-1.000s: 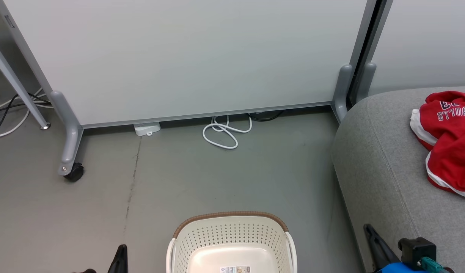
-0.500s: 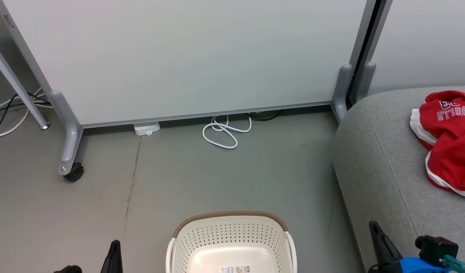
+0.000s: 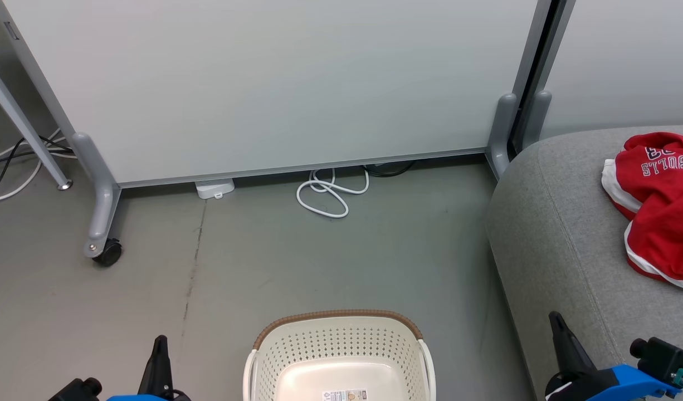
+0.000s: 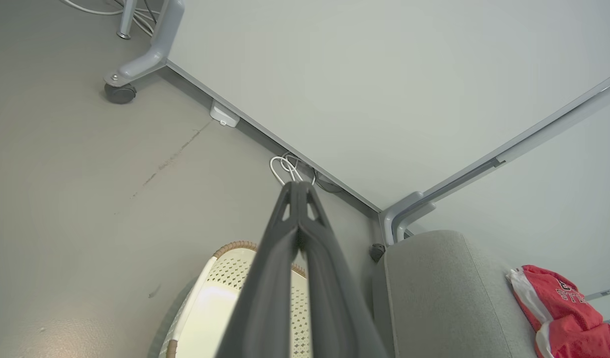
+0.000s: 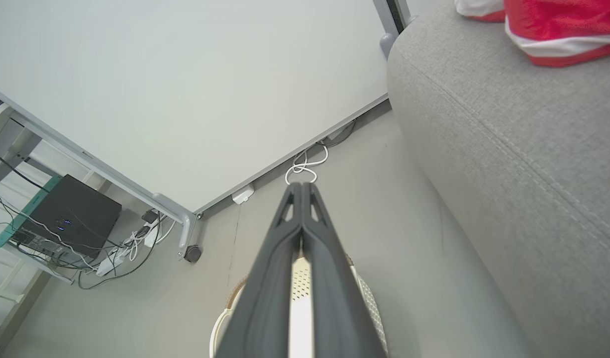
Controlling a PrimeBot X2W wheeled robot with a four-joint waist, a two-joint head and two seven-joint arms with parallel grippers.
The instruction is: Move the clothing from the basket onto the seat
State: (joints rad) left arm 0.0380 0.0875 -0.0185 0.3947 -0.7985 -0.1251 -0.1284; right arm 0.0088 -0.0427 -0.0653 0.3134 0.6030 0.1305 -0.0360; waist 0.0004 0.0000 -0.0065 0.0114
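Head view, right edge of the frame: the clothing [image 3: 659, 206] lies in a loose red heap on the seat [image 3: 553, 234], white trim showing along its folds and white "BULLS" lettering reading upside down near the top. The frame edge cuts the heap off, so I cannot tell whether it is one garment or two. It looks soft and crumpled, resting well in from the cushion's rounded edge, with nothing touching it.

At the bottom centre stands the basket [image 3: 336, 315] on the floor. The part in view has a bare bottom with only a small label; its near end runs out of the frame. From that I would judge the job not yet done, with the red heap still on the seat.

The left gripper [image 3: 161, 342] rises at the lower left and the right gripper [image 3: 555, 320] at the lower right, beside the cushion's edge. In both wrist views the fingers are pressed together with nothing between them.

Beyond, a coiled white cable [image 3: 330, 195] lies at the foot of a pale partition [image 3: 274, 83].
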